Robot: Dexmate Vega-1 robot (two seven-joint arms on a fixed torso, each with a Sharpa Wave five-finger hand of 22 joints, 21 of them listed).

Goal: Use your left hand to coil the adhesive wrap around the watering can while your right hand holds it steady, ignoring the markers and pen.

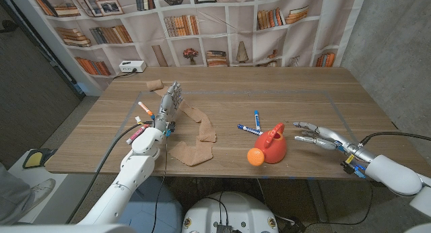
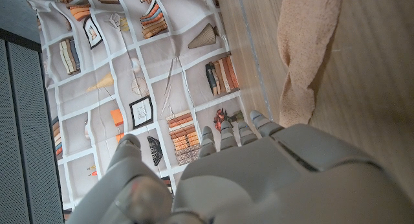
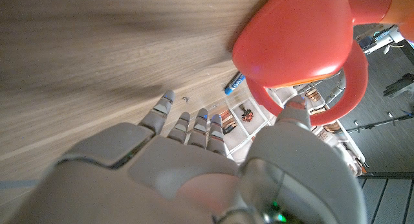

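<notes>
fingers of both hands are spread and hold nothing: left hand [image 1: 168, 105] stands just beside the adhesive wrap [image 1: 195, 135], right hand [image 1: 316, 135] sits apart from the watering can [image 1: 271, 145], at its 3 o'clock. wrap lies loose on the table [image 1: 269, 91], at 9 o'clock from the can.

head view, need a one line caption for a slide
Left hand open beside the tan adhesive wrap; right hand open, reaching toward the red watering can.

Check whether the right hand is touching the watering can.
Apart. The head view shows bare table between the right hand and the red watering can.
</notes>
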